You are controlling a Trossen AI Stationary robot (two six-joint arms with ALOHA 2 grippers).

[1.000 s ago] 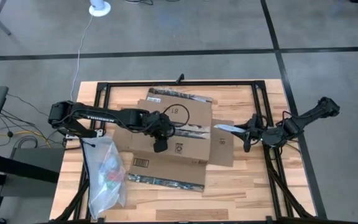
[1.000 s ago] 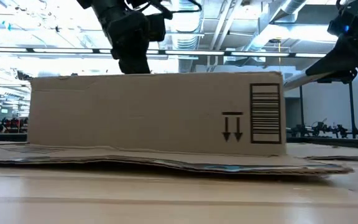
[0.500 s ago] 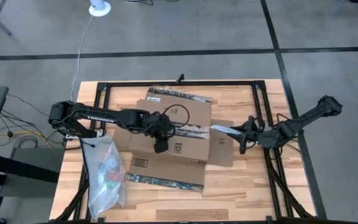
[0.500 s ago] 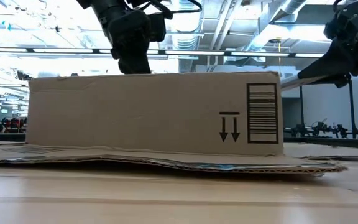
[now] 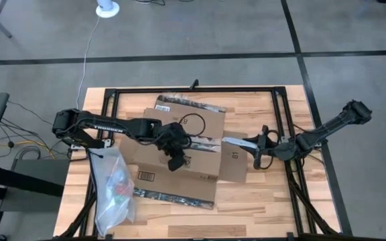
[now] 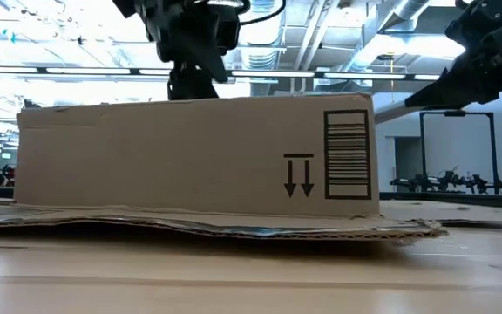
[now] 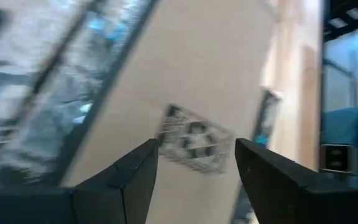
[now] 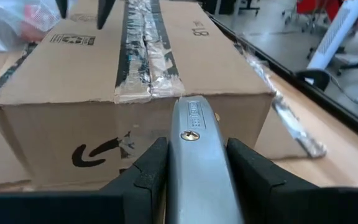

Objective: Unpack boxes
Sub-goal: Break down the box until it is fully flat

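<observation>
The brown cardboard box (image 5: pixel 179 144) sits mid-table on its spread-out flaps, with a dark taped seam (image 8: pixel 135 50) along its top. My left gripper (image 5: pixel 173 161) is open, its fingers pointing down over the box's top by the recycling print (image 7: pixel 194 140). My right gripper (image 5: pixel 260 146) is right of the box, shut on a silver utility knife (image 5: pixel 238 141). The knife's front end (image 8: pixel 188 106) points at the box's right end face, just below the seam. My left gripper reaches the box's top face (image 6: pixel 190 98) from above with its open fingers (image 7: pixel 129 180) pointing down; whether the tips touch it I cannot tell. My right gripper pinches the knife's handle (image 8: pixel 196 168) between its two fingers, which lie along it. The knife slopes down toward the box and is clear of the table, aimed toward the table's left. I cannot tell whether its tip touches the box.
A clear plastic bag (image 5: pixel 112 191) with coloured contents lies at the near left. Flat flaps spread from the box toward the near side (image 5: pixel 173 195), the far side (image 5: pixel 187 102) and the right (image 5: pixel 234 161). A black frame (image 5: pixel 283 107) borders the table.
My right gripper has moved toward the table's left with the knife, closing on the box's right end. The box has slid a little toward the table's left and near edge and turned slightly. My left gripper has stayed over the box's top and shifted with it.
</observation>
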